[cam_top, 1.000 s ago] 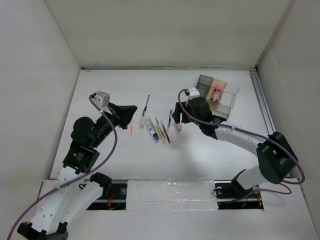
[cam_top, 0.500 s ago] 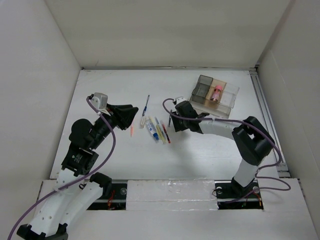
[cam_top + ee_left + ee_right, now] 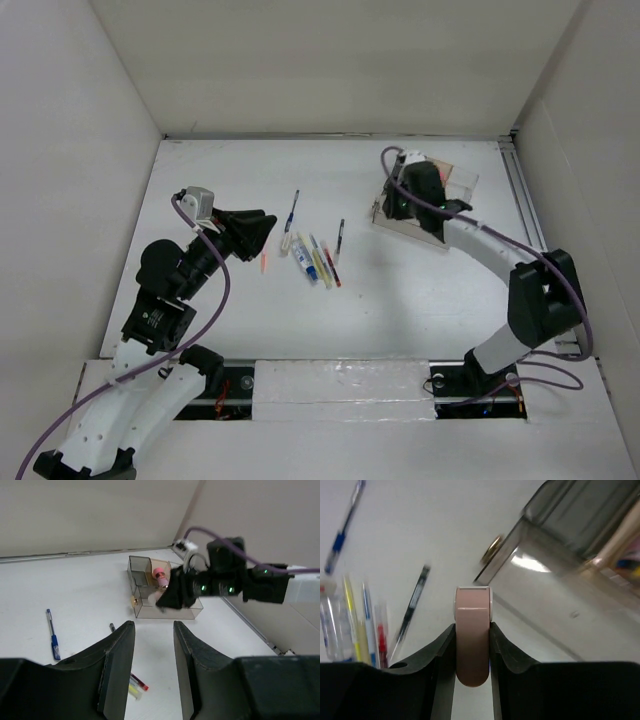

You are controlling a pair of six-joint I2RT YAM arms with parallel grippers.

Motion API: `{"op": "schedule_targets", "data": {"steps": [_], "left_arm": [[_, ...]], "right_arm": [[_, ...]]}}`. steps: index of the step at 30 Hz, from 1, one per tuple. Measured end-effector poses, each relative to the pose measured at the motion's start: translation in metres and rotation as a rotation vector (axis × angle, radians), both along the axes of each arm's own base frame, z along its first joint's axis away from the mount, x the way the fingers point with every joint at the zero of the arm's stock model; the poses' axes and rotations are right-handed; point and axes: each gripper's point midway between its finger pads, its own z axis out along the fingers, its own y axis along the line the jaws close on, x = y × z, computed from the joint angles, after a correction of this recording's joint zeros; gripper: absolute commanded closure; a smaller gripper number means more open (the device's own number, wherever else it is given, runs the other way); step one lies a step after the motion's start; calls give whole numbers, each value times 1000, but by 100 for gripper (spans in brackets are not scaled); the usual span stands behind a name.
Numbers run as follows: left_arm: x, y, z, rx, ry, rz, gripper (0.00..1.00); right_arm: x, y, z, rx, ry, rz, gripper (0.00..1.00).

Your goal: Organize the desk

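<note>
On the white desk, my right gripper is shut on a small pink rounded block that stands upright between its fingers. It hangs at the near left corner of the clear compartmented tray, and the arm covers most of that tray from above. My left gripper is open and empty. It hovers over the left part of the desk, with its jaws pointing toward the pens.
A blue pen, a black pen, an orange pen and a bunch of markers lie mid-desk. A pink-capped item sits in the tray. White walls enclose the desk, and a metal rail runs along its right edge.
My right gripper shut on the pink block beside the black pen and carried it back and right to the tray. My left gripper's jaws opened, staying in place.
</note>
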Motion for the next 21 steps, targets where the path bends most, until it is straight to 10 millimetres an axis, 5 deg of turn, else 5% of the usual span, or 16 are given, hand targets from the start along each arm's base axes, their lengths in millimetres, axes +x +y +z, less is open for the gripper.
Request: {"op": "schedule_targets", "data": {"steps": [4, 7, 15, 21], "left_arm": [[0, 0, 0, 0, 0, -3, 66], [0, -1, -1, 1, 2, -3, 66], [1, -1, -1, 2, 4, -2, 66], [0, -1, -1, 2, 2, -2, 65]], "right_arm": [[60, -59, 58, 102, -117, -145, 80], [100, -89, 76, 133, -166, -218, 80], [155, -95, 39, 152, -88, -235, 76], [154, -95, 17, 143, -26, -246, 43]]}}
